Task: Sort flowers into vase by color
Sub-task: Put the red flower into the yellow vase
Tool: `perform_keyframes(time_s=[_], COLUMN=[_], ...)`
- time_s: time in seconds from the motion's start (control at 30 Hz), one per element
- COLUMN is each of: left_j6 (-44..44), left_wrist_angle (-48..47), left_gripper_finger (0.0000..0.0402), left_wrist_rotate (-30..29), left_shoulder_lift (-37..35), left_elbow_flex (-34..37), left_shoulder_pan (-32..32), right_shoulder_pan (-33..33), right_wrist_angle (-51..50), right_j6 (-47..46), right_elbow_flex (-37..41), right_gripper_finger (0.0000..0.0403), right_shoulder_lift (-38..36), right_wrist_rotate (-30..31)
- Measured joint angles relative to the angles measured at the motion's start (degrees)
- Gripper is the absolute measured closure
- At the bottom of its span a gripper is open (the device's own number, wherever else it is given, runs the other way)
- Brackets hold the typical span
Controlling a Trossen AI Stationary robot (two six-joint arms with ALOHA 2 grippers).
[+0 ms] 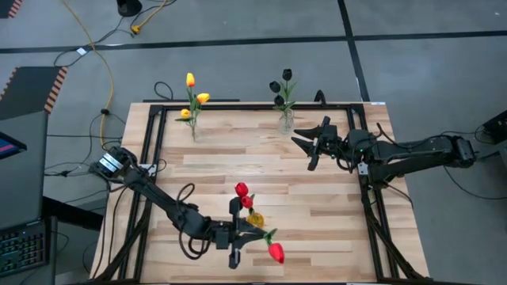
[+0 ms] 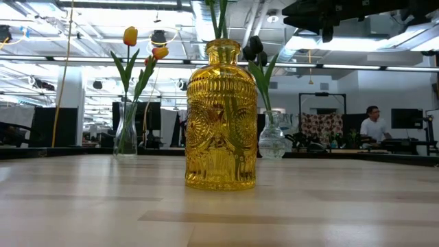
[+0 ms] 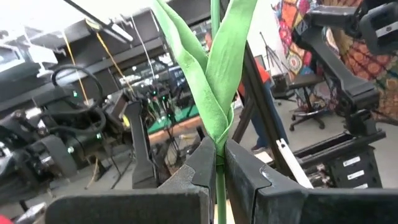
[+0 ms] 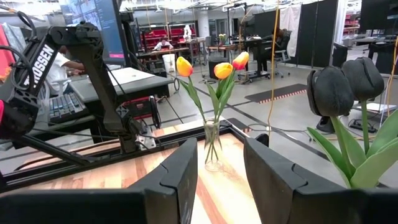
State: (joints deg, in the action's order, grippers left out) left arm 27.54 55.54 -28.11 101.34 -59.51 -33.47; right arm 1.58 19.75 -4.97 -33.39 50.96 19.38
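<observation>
Pale wooden slatted table (image 1: pixel 317 214), ribbed amber glass vase (image 2: pixel 221 116) near its front edge with two red tulips, left gripper (image 1: pixel 238 231) beside it — fingers clamped on a red tulip's green stem (image 3: pixel 217 177), right gripper (image 1: pixel 310 142) spread apart near the black tulips (image 1: pixel 282 85), yellow tulips (image 1: pixel 193 93) in a clear vase at the back.

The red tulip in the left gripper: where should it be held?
On the bare stem just below the leaves, as the left gripper holds the red tulip now: the stem is thin and straight there, and the fingers close across it from either side.
</observation>
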Motion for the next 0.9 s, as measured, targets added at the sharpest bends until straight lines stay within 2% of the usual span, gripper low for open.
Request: perform_keyframes(time_s=[0.63, 0.9], left_j6=[-2.32, -5.85], left_wrist_angle=[-1.84, -3.32], left_gripper_finger=[0.0390, 0.0390], left_wrist_rotate=[-2.22, -3.22], left_shoulder_lift=[0.02, 0.02], left_elbow_flex=[0.00, 0.00], left_shoulder_pan=[0.22, 1.80], right_shoulder_pan=[0.00, 0.00], right_wrist_angle=[0.00, 0.00], right_j6=[0.46, 0.44], right_elbow_flex=[0.00, 0.00], right_gripper_finger=[0.0246, 0.0246], right_shoulder_lift=[0.00, 0.00], right_wrist_rotate=[0.00, 0.00])
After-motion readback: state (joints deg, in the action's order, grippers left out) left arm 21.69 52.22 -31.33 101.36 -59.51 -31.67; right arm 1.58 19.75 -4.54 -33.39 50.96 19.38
